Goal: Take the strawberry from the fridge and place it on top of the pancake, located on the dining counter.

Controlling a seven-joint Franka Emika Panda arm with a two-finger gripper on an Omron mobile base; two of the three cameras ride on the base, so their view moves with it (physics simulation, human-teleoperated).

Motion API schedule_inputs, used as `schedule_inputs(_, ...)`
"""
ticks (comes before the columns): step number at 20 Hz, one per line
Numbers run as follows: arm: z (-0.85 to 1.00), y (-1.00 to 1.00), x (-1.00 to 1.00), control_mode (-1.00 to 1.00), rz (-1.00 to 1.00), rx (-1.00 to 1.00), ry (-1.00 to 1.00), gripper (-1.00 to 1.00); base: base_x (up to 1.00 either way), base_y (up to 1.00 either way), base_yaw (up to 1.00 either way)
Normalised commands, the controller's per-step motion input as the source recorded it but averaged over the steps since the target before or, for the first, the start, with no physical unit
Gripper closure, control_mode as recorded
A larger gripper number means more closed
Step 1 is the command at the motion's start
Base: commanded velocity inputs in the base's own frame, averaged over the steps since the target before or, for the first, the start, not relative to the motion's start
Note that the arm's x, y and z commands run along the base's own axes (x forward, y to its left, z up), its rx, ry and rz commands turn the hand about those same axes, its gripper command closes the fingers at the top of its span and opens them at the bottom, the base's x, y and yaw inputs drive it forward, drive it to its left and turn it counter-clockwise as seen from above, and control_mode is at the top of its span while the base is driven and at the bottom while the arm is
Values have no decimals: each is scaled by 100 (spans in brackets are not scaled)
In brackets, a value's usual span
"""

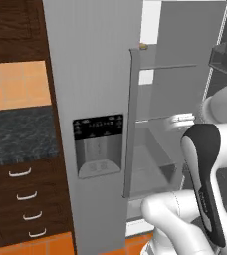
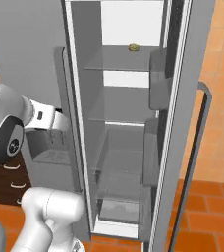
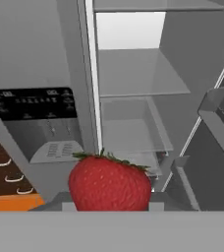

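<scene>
Strawberry sits clamped in the gripper, fingers closed on it, just outside the fridge w/ its right door open. Black dispenser panel is left of the berry; small tan lump on fridge's upper shelf.

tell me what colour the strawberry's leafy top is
Green, above a bright red body; the strawberry shows best in the hand view, close up in front of the open fridge.
</scene>
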Motion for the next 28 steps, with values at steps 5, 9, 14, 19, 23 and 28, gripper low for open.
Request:
schedule_inputs(5,0,0,0,100,0,0,0,100,-97,75,-42)
schedule_inputs(9,0,0,0,100,0,0,0,100,-81,39,-71)
schedule_inputs(14,0,0,0,100,0,0,0,100,-56,11,-78)
schedule_inputs(19,0,0,0,100,0,0,0,100,-15,44,-83)
schedule_inputs(23,0,0,0,100,0,0,0,100,0,83,-72)
schedule_inputs(28,0,0,0,100,0,0,0,100,-14,84,-69)
